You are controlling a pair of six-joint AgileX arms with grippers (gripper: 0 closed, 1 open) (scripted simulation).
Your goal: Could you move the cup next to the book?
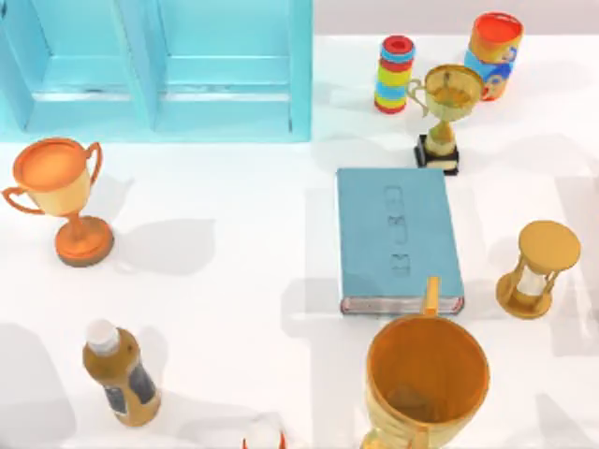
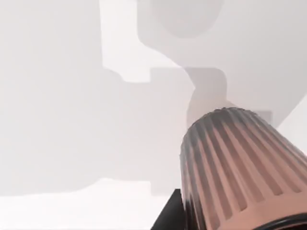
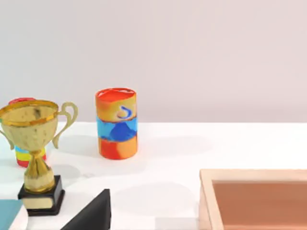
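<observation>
Three trophies stand on the table: the orange trophy (image 1: pixel 58 198) far left of the book (image 1: pixel 398 238), the small gold trophy (image 1: pixel 444 114) just behind the book's far edge, the big gold trophy at its near edge. Everything else counts one. Left of the book are a blue cabinet (image 1: pixel 159 65) and a brown bottle (image 1: pixel 120 371). At its near edge the big gold trophy (image 1: pixel 426 382) crowds it. Behind it to the right stand a ring stack (image 1: pixel 395 73) and a painted can (image 1: pixel 494 51), with an hourglass (image 1: pixel 535 268) just to its right.

The cup (image 2: pixel 240 167), ribbed and coppery, sits tilted right against the left wrist camera over bare white table. How far it is from the book I cannot tell. I cannot tell whether the left gripper (image 2: pixel 168 218) is clenched on the cup or released, though the closeness suggests a carry under way. The right gripper (image 3: pixel 91 213) hangs near the small gold trophy, jaw state likewise unclear.

Next, I judge, the cup must go upright onto the open table left of the book, the least crowded side.
</observation>
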